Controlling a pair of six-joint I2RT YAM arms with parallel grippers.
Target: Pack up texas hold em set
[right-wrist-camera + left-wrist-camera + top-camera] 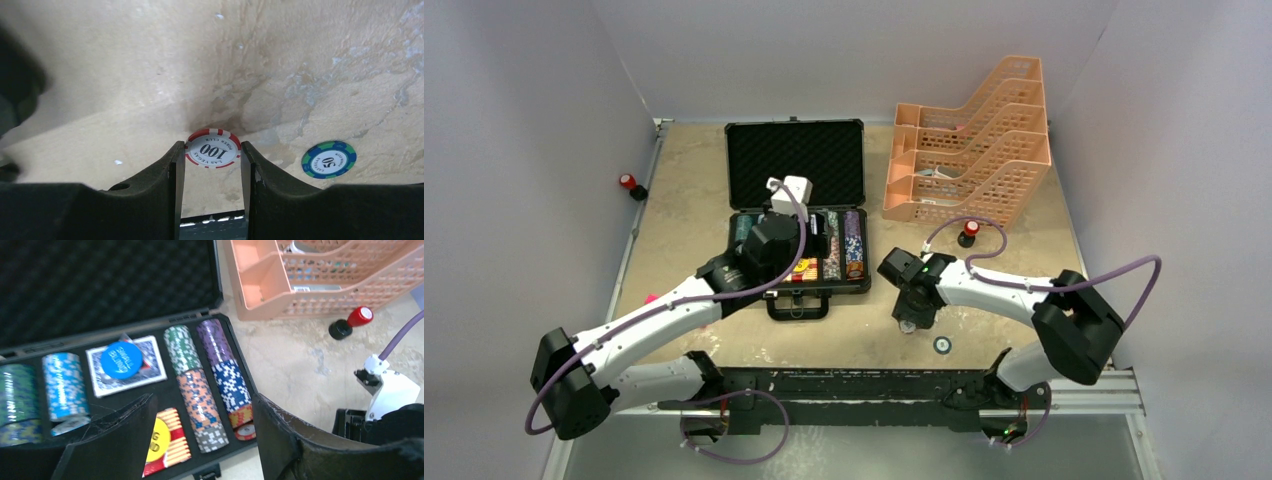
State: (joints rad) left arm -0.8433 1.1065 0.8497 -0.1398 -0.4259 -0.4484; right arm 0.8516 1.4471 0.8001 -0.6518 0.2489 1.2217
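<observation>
Handling target: red-and-white 100 chip [212, 152]; a thin, rigid, light disc with a smooth rim, likely to slip if squeezed off-centre.
Right gripper [908, 322]: fingers closed in on the chip's rim, one on each side, pinching it across its width. Whether the chip rests on the desk [125, 75] or hangs just clear cannot be told.
Hold point: opposite edges of the rim, on the diameter line. This is judged the only workable grasp, since the faces of a flat-lying disc cannot be reached.
Second loose chip: green-and-blue 50 chip [328, 159], flat on the desk, near the right gripper and outside its fingers, not touching them.
Left gripper [201, 397]: fingers spread, nothing between them, hovering over the lower half of the briefcase [795, 125].
Briefcase: open, foam-lined lid tilted back, directly below the left gripper and close beside the right gripper.
Contents: chip rows [195, 390] on edge in their slots and a card deck [145, 375] carrying a blue small blind button [121, 360], beyond the left gripper's fingertips.
Risk: a chip released on edge may roll, so setting it against a row is advised.
</observation>
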